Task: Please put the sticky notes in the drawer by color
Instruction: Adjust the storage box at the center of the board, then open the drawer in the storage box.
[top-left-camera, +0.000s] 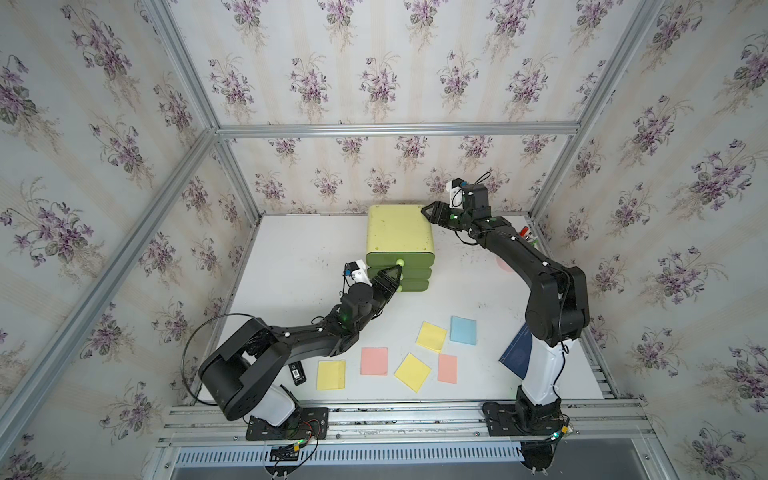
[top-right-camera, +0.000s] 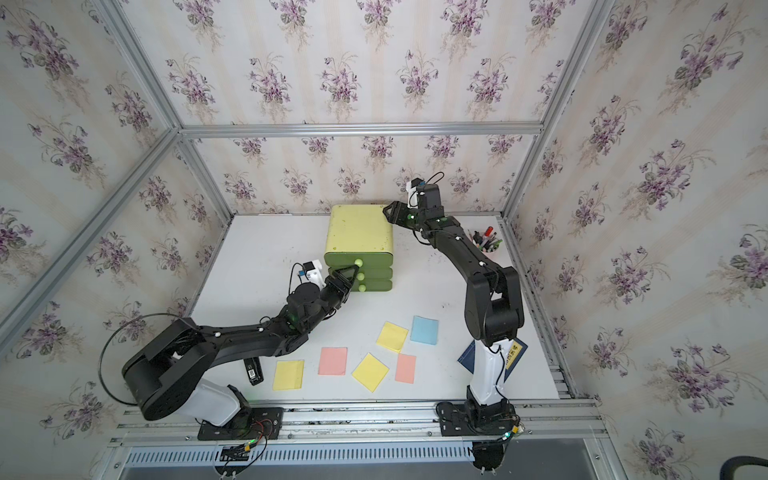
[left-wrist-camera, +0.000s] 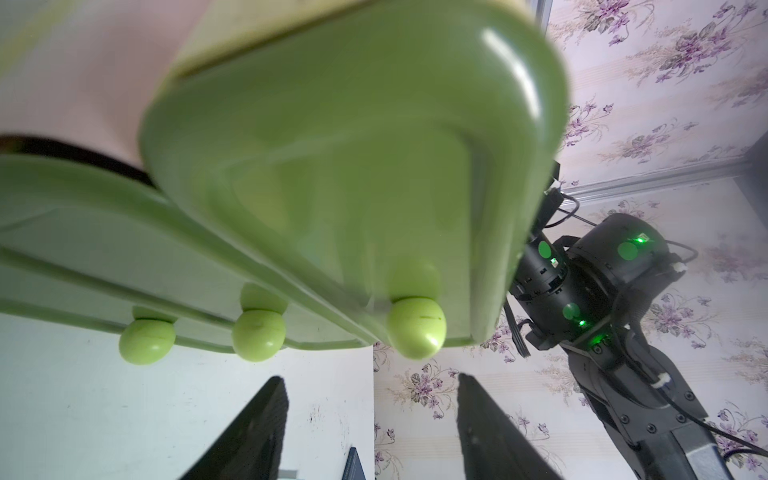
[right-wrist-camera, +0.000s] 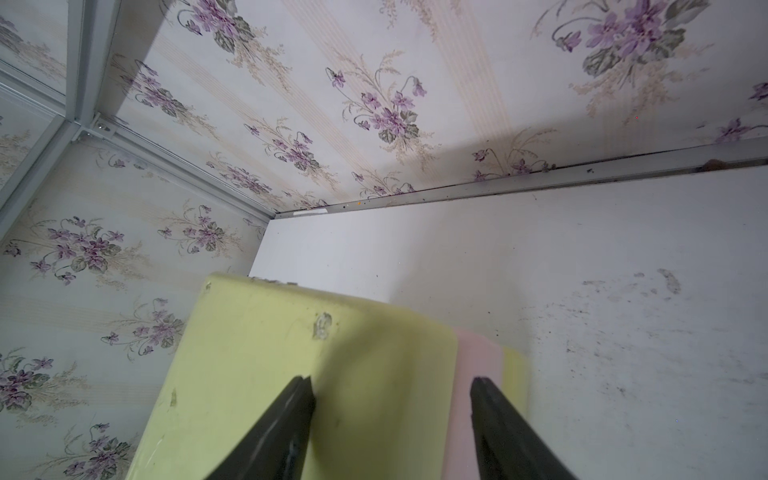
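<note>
The drawer (top-left-camera: 399, 232), a pale yellow-green chest with three darker green fronts and round knobs, stands at the back middle of the table. My left gripper (top-left-camera: 398, 269) is open in front of the top knob (left-wrist-camera: 415, 328), which lies just past the fingertips (left-wrist-camera: 278, 399) with nothing between them. My right gripper (top-left-camera: 428, 212) straddles the chest's back right top edge (right-wrist-camera: 374, 353), one fingertip on the top and one on the side. Several sticky notes lie loose at the table's front: yellow (top-left-camera: 331, 375), pink (top-left-camera: 374, 361), yellow (top-left-camera: 412, 372), pink (top-left-camera: 447, 368), yellow (top-left-camera: 432, 337), light blue (top-left-camera: 463, 330).
A dark blue booklet (top-left-camera: 517, 353) lies behind the right arm's base. A cup of pens (top-right-camera: 486, 243) stands at the back right near the wall. A small black device (top-left-camera: 298, 372) lies beside the leftmost yellow note. Metal frame rails border the table.
</note>
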